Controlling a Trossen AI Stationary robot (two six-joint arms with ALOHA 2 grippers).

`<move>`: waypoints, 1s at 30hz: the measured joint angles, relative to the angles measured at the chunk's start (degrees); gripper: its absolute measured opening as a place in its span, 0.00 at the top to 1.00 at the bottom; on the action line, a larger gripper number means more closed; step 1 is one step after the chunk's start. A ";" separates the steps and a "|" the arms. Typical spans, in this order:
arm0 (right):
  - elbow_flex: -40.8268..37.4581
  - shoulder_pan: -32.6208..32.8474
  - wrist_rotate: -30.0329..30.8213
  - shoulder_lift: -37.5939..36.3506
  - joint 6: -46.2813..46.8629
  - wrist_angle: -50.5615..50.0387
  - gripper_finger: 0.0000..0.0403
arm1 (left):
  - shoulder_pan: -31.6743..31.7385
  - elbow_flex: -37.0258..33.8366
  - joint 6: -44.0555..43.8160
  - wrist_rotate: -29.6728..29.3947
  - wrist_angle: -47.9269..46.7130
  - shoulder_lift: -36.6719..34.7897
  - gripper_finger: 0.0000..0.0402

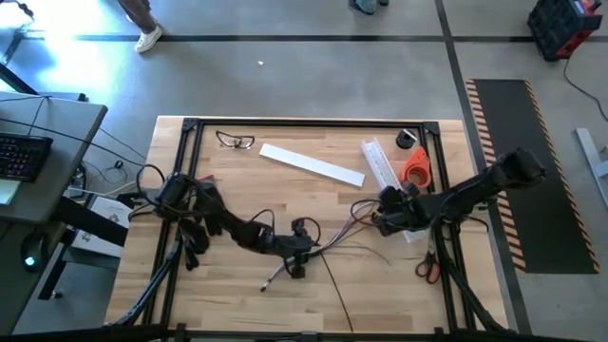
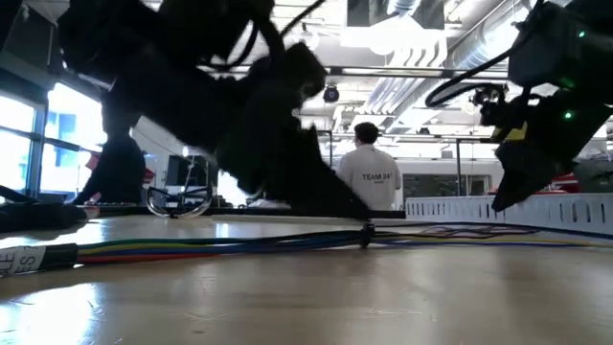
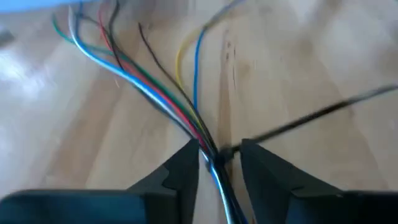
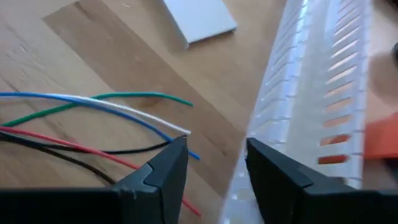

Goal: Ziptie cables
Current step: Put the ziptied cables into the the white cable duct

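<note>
Wooden bench (image 1: 228,304) before you, cables (image 3: 163,93) fanned mid-bench, your left pincer (image 3: 217,163) parted astride their gathered end beside the ziptie (image 3: 323,113), right pincer (image 4: 214,163) apart by their tips.

The loose bundle of thin coloured wires (image 3: 163,99) runs between the left gripper (image 3: 217,163) fingers — the slotted white plastic channel (image 4: 311,106) lies just beside the right gripper (image 4: 214,155).

Grey concrete floor (image 1: 313,81) surrounds the wooden tabletop (image 1: 237,304); a hazard-striped mat (image 1: 532,171) lies right, a desk with keyboard (image 1: 24,157) left, bright windows (image 2: 67,144) beyond.
</note>
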 joint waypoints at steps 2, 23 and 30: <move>-0.09 -0.78 -2.03 0.04 -0.40 -0.30 0.70 | 0.09 0.47 1.85 -0.08 0.19 -1.64 0.71; 20.46 0.10 -0.82 -0.51 -16.11 -11.26 1.00 | -6.34 1.05 6.42 -21.29 -21.20 -27.23 0.70; 17.95 -6.33 -2.07 -2.70 -19.83 -13.41 0.91 | -8.12 0.93 1.04 -21.92 -25.93 -27.18 0.70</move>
